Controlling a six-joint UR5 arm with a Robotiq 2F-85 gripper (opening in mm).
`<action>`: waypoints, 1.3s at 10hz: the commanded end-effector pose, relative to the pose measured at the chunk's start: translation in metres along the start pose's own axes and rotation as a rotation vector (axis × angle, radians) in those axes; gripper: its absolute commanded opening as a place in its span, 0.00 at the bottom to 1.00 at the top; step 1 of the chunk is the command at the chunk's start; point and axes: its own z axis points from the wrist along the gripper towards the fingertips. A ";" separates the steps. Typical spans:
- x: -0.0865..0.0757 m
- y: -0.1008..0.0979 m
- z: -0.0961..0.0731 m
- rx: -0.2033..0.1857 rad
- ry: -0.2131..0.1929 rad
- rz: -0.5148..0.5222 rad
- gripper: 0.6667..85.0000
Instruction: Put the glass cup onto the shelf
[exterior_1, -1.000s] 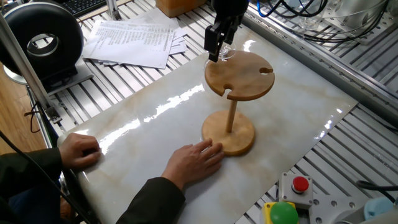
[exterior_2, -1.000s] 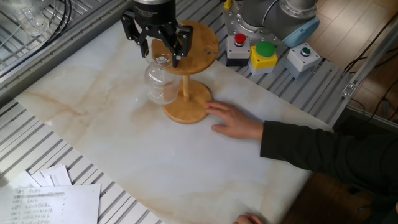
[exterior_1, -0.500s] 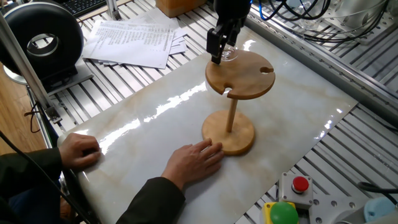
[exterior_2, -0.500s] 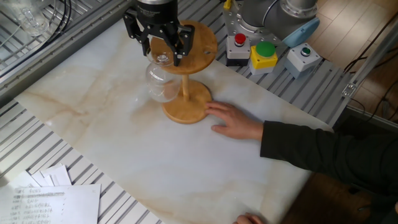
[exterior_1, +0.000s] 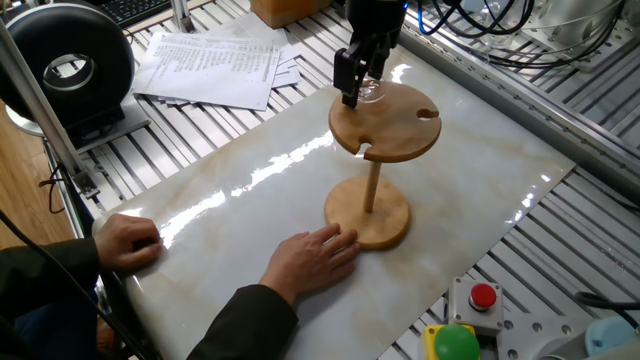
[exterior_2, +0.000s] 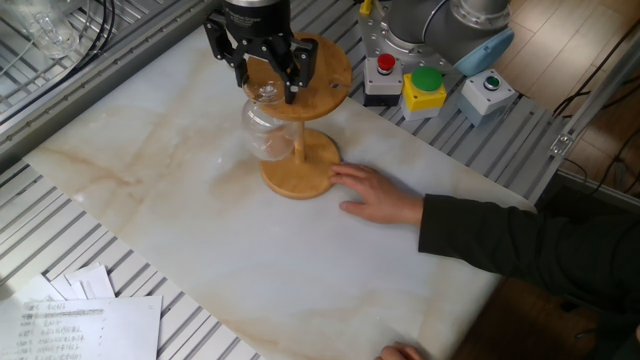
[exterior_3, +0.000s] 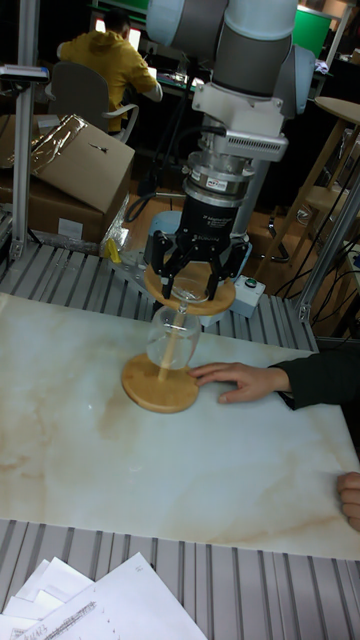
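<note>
The tabletop (exterior_1: 240, 180) is seen as glossy, smooth marble-patterned sheet laid on ribbed metal. The shelf (exterior_1: 385, 120) is matt, light wood. The glass cup (exterior_2: 266, 135) is clear, shiny glass. The gripper (exterior_2: 268, 82) is finished in matt black.

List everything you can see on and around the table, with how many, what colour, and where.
Glass cup: one, clear, hanging upside down beside the shelf post, foot held by the end effector.
Shelf: one, light wood, middle of the marble board.
Marble board: one, white with tan veins, covering the table.
Paper sheets: a stack, white, off the board's edge.
Button boxes: three, with red, green and small green buttons, near the robot base.
Cardboard boxes: at least two, brown, behind the table.
Person's hands: two, one resting against the shelf base, the other at the board's edge.
End effector: one, black, at the top disc's edge.
</note>
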 end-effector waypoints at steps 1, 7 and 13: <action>0.001 0.005 0.001 -0.031 -0.002 0.001 0.01; -0.003 0.005 0.003 -0.049 -0.025 -0.106 0.57; -0.008 0.007 0.002 -0.063 -0.047 -0.134 0.89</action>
